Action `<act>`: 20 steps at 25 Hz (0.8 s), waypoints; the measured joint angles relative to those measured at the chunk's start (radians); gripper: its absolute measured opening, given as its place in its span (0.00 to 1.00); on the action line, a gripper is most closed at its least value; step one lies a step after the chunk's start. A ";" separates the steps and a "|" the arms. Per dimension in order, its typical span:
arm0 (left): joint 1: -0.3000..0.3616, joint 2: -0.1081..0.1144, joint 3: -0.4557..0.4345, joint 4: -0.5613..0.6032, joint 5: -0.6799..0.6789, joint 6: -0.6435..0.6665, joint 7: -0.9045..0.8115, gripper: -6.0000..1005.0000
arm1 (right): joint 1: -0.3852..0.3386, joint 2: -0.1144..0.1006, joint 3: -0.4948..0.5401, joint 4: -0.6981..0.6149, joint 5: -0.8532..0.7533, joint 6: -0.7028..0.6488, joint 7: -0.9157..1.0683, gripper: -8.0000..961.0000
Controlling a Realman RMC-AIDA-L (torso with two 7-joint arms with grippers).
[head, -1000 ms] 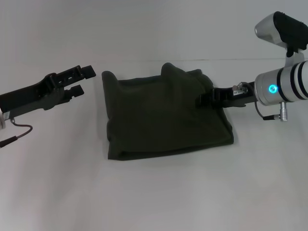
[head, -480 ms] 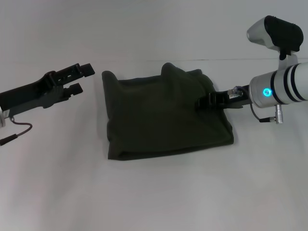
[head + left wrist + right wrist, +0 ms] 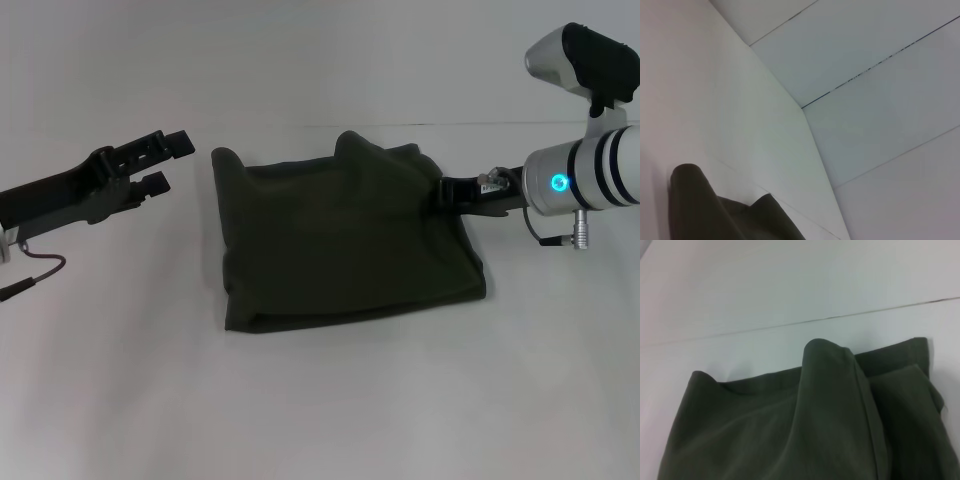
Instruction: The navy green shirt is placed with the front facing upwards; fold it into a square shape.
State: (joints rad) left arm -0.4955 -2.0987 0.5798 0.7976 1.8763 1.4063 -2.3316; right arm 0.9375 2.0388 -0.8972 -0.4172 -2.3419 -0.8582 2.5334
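Hovering spread beside the folded dark olive-green cotton shirt (image 3: 345,235), left claw (image 3: 165,162) waits; right claw (image 3: 448,192), grip unreadable, should smooth its raised edge gently.

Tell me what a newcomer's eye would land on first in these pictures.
The dark green shirt grabs attention first: it lies folded into a rough square in the middle of the white table, with two bumps of cloth along its far edge. Next come the arms: the right gripper sits at the shirt's right edge, and the left gripper hangs open, off to the shirt's left and apart from it.
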 joint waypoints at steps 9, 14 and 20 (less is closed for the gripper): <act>0.000 0.000 -0.007 0.000 0.000 -0.001 -0.001 0.93 | -0.014 0.008 0.005 -0.078 0.022 -0.039 -0.008 0.05; 0.000 0.000 -0.024 0.000 0.000 0.007 -0.001 0.93 | -0.018 0.006 -0.001 -0.178 0.027 -0.109 0.023 0.04; 0.004 0.000 -0.026 0.000 -0.016 0.009 -0.001 0.93 | -0.017 -0.004 -0.007 -0.250 0.020 -0.182 0.070 0.06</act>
State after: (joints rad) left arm -0.4912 -2.0985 0.5537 0.7976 1.8608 1.4155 -2.3325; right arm 0.9204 2.0352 -0.9044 -0.6667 -2.3214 -1.0403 2.6032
